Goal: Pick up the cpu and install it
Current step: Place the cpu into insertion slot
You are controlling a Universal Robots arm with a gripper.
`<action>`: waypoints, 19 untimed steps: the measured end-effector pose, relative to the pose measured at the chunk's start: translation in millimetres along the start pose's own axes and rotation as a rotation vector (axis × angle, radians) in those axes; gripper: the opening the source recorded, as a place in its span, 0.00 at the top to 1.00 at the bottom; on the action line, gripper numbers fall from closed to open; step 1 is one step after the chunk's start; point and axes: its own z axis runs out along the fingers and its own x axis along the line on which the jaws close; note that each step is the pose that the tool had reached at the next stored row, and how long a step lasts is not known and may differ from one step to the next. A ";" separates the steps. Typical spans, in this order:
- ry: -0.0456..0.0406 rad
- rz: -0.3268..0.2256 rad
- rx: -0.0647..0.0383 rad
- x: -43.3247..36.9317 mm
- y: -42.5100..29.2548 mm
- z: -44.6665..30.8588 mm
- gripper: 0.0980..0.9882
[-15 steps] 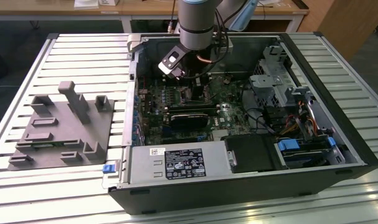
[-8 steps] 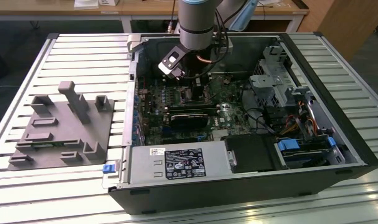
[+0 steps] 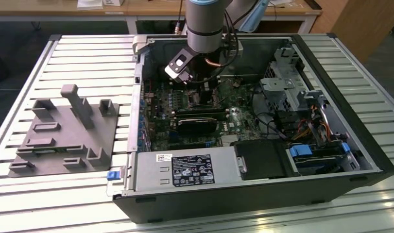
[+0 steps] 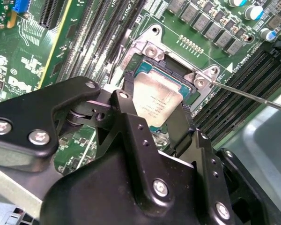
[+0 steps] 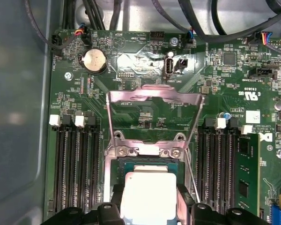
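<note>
The cpu (image 4: pixel 155 96), a flat square chip with a silver top, sits between my gripper's (image 4: pixel 153 110) two black fingers (image 4: pixel 126 110), which press its two opposite edges. It hangs right at the open socket (image 4: pixel 152 70) on the green motherboard, tilted a little in the second wrist view; I cannot tell if it is seated. In the first wrist view the cpu (image 5: pixel 147 194) lies over the socket frame (image 5: pixel 145 152), with the load plate (image 5: pixel 154 96) swung up behind it. In the exterior view the arm (image 3: pixel 203 34) reaches down into the open computer case (image 3: pixel 248 126).
A grey fixture plate (image 3: pixel 60 131) with upright blocks lies on the slatted table at the exterior view's left. Memory slots (image 5: pixel 77 164) flank the socket. The thin socket lever (image 4: pixel 253 96) sticks out beside it. A black card (image 3: pixel 197 124), power supply (image 3: pixel 183 170) and drive cage (image 3: pixel 287 87) fill the case.
</note>
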 end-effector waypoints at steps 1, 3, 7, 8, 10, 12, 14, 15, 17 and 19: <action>0.0001 0.000 0.000 -0.1 0.0 0.0 0.52; -0.0002 0.000 0.000 -0.1 0.0 0.0 0.52; 0.0002 0.000 0.000 -0.1 0.8 0.4 0.52; 0.0004 0.000 0.000 -0.1 1.0 0.6 0.52; 0.0003 0.000 0.000 0.0 1.1 0.9 0.52; 0.0002 0.000 0.000 0.1 1.1 1.3 0.52; 0.0000 0.000 0.000 0.1 1.1 1.3 0.52; 0.0001 0.000 0.000 0.1 1.1 1.3 0.52; 0.0002 0.000 0.000 0.2 1.1 1.4 0.52; 0.0002 0.000 0.000 0.2 1.1 1.5 0.52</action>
